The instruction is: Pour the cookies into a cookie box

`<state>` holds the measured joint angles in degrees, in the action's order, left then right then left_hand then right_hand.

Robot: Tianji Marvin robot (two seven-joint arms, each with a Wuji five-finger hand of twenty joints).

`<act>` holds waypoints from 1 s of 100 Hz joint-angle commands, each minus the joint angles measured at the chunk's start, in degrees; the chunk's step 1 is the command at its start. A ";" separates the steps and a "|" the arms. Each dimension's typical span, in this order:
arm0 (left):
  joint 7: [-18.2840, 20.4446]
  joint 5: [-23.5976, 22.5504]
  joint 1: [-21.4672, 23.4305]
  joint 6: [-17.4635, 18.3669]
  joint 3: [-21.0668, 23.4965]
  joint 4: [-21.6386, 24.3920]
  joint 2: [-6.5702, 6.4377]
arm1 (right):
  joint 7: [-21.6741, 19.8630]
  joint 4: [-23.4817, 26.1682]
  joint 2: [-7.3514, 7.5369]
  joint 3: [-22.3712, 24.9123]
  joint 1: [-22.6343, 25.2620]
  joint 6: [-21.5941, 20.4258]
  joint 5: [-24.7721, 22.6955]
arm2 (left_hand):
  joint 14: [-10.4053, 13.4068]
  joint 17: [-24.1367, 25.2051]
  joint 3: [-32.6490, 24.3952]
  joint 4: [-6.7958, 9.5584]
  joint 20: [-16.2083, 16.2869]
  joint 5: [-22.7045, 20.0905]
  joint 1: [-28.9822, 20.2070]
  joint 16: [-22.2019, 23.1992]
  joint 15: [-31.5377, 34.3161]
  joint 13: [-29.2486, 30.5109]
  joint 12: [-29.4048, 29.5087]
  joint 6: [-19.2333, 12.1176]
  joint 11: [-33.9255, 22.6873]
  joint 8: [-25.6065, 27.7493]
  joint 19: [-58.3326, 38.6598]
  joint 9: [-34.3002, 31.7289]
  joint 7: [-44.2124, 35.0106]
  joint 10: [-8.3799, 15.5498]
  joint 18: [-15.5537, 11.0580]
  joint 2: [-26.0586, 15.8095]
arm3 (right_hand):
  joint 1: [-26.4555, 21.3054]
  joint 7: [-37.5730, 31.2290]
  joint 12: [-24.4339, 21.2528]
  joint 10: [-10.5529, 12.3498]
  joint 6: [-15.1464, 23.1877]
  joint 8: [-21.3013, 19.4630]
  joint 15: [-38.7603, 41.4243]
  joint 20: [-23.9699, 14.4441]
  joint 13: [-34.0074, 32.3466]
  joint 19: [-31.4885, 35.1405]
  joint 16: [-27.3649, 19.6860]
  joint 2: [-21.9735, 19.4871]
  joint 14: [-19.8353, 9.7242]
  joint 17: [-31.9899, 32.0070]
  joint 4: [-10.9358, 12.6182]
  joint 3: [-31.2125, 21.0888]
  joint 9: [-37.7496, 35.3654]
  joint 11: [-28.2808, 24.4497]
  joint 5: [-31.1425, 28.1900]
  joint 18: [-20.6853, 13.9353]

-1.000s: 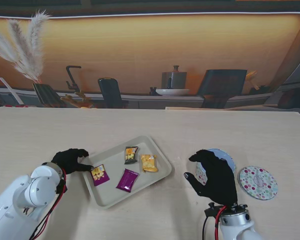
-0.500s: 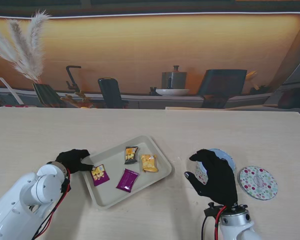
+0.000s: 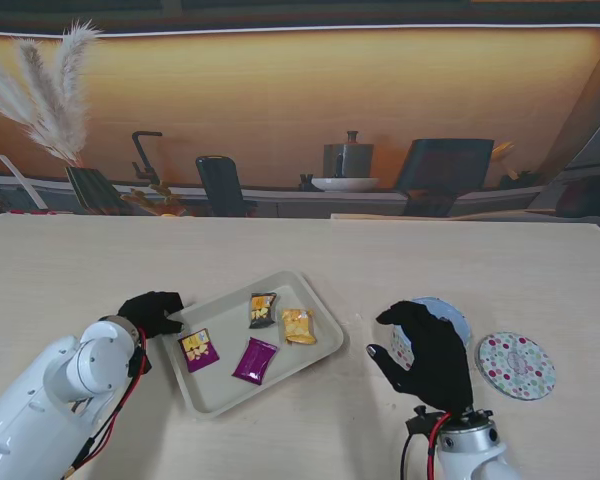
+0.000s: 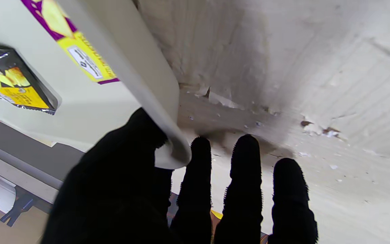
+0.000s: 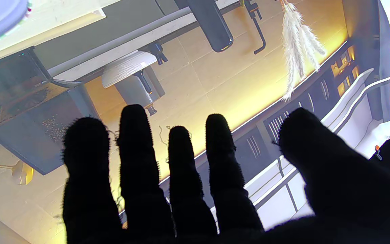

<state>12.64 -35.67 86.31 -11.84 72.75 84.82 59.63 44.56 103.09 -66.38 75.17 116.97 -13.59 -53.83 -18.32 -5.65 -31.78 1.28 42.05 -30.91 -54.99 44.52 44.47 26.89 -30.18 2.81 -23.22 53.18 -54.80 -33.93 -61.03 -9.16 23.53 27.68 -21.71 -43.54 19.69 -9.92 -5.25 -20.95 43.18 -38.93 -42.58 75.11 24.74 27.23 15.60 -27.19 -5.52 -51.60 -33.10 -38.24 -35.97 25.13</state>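
- Fingers (image 4: 245,176) of the left hand (image 3: 152,312) pinch the tray (image 3: 280,291) at its corner: in the left wrist view the thumb presses on top of the rim and at least one finger sits under it, while the others reach past onto the table (image 3: 310,240).
- Right hand (image 3: 430,352) holds nothing, fingers spread, hovering over the near side of the cookie box (image 3: 446,312), which sits well to the right of the tray.
- Four cookie packets lie loose on the tray: a purple-and-yellow one (image 3: 199,349) nearest the gripped corner, a plain purple one (image 3: 255,359), a dark one (image 3: 262,309) and an orange one (image 3: 297,325) farther along.
- Risk, as I judge it: a one-corner pinch could let the tray twist or slip once lifted, spilling packets onto the table beside the tray.
- Pouring may miss, since the box mouth looks narrow against the tray's wide edge and is partly covered by the right hand.
- Lid (image 3: 516,365) lies beyond the box from the tray, so it seems safe.
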 commanded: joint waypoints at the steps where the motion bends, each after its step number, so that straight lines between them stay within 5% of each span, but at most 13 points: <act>1: 2.14 0.97 1.49 -0.66 -1.10 -1.90 0.99 | -0.73 0.29 -0.31 -0.29 0.06 -0.10 0.20 | 2.36 0.48 -4.22 2.86 -1.28 0.58 -0.53 -9.60 -10.25 1.46 3.81 0.56 1.84 2.45 0.85 -2.73 -3.16 -2.93 -0.81 2.62 | 2.15 0.92 -0.01 0.30 -0.32 0.73 -0.28 0.58 -0.94 -0.68 -0.69 -1.63 1.37 0.62 1.45 -0.20 -0.62 0.83 -1.07 1.41; 8: 1.89 2.73 1.60 -0.88 -1.13 -2.03 1.21 | -0.66 0.30 -0.31 -0.30 0.07 -0.09 0.18 | 2.19 0.45 -7.02 5.24 -2.06 -0.16 0.18 -10.33 -10.63 1.52 4.80 1.17 2.19 3.73 1.63 -2.95 -3.43 -3.37 -0.90 3.75 | 2.13 0.90 0.01 0.35 -0.30 0.69 -0.25 0.61 -0.94 -0.67 -0.68 -1.64 1.41 0.62 1.47 -0.18 -0.54 0.82 -1.05 1.41; 24: 1.31 7.44 2.22 -1.83 -0.65 -1.65 1.78 | -0.18 0.26 -0.32 -0.37 0.07 -0.01 -0.03 | 0.93 0.27 -13.90 13.55 -3.41 -0.75 1.20 -11.76 -10.77 1.65 7.40 4.75 2.87 9.84 2.40 -3.09 -5.25 -5.46 -1.43 5.35 | 2.12 0.90 0.13 0.28 -0.59 0.64 -0.18 0.66 -0.91 -0.65 -0.64 -1.69 1.32 0.64 1.49 -0.19 -0.27 0.63 -0.34 1.40; 39: 3.06 7.01 2.15 -2.45 -0.82 -1.30 1.40 | -0.10 0.31 -0.37 -0.37 0.12 0.02 0.09 | 0.81 -0.50 -14.59 16.23 -2.93 -0.85 2.01 -11.47 -9.36 2.15 7.13 5.11 1.44 11.51 0.75 -3.83 -5.34 -5.05 -1.60 5.10 | 2.29 0.65 0.14 0.31 -0.60 0.57 -0.14 0.71 -0.92 -0.64 -0.63 -1.91 1.37 0.68 1.48 -0.18 -0.23 0.61 -0.64 1.39; 55: 4.06 8.36 2.41 -3.67 -0.56 -0.58 1.33 | -0.08 0.26 -0.39 -0.45 0.03 -0.10 0.19 | -1.01 -2.07 -17.66 19.60 -3.59 -0.12 3.12 -11.68 -8.47 3.25 7.60 7.28 1.51 15.70 0.06 -4.77 -7.69 -7.50 -1.80 3.88 | 2.38 0.55 0.13 0.24 -0.55 0.53 -0.10 0.74 -0.98 -0.59 -0.62 -2.15 1.35 0.67 1.49 -0.10 -0.43 0.59 -0.83 1.41; 71: 3.34 14.72 3.31 -4.24 0.79 0.02 2.10 | -0.08 0.20 -0.42 -0.49 -0.09 -0.24 0.31 | -3.84 -3.57 -19.17 25.67 -11.19 -0.41 1.75 -17.02 -9.87 3.69 12.01 10.17 1.26 24.39 3.82 -4.19 -8.37 -12.66 -2.75 -0.04 | 2.33 0.53 0.12 0.26 -0.59 0.50 -0.12 0.78 -0.95 -0.56 -0.63 -2.50 1.40 0.66 1.52 -0.08 -0.42 0.63 -0.91 1.47; 80: 1.66 18.88 4.10 -3.57 1.60 -0.03 2.90 | 0.09 0.24 -0.43 -0.47 -0.07 -0.32 0.25 | -6.10 -5.79 -19.90 28.04 -14.23 -1.66 0.92 -19.40 -9.15 4.26 12.40 12.11 0.89 26.46 3.47 -4.20 -7.64 -14.97 -1.32 -0.35 | 2.40 0.55 0.12 0.23 -0.54 0.50 -0.13 0.81 -0.98 -0.57 -0.64 -2.81 1.51 0.70 1.52 0.07 -0.42 0.64 -0.91 1.53; 100: -1.41 26.01 5.35 -2.64 2.45 -0.17 4.39 | 0.71 0.37 -0.48 -0.42 0.09 -0.39 0.10 | -9.95 -14.58 -25.13 31.03 -13.91 -4.71 0.69 -19.84 -6.82 9.21 11.59 16.24 -0.86 25.70 -0.39 -6.49 -7.09 -18.05 4.98 2.38 | 2.34 0.63 0.15 0.25 -0.61 0.51 -0.08 0.85 -0.99 -0.50 -0.62 -3.36 1.28 0.60 1.57 0.18 -0.23 0.60 -0.61 1.44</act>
<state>9.29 -11.13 89.14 -13.97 76.60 86.51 62.50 45.80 103.06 -66.59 74.91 116.78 -13.79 -53.65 -16.84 -16.58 -49.51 28.15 32.90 -30.03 -51.58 28.27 37.27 26.27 -18.49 18.93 -21.96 78.49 -56.39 -38.34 -63.92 -22.04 19.96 31.46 -21.71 -43.33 19.69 -9.92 -5.37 -20.95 43.18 -38.31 -42.58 75.11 24.74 25.34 15.68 -27.18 -5.51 -51.60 -33.10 -38.24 -35.97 25.69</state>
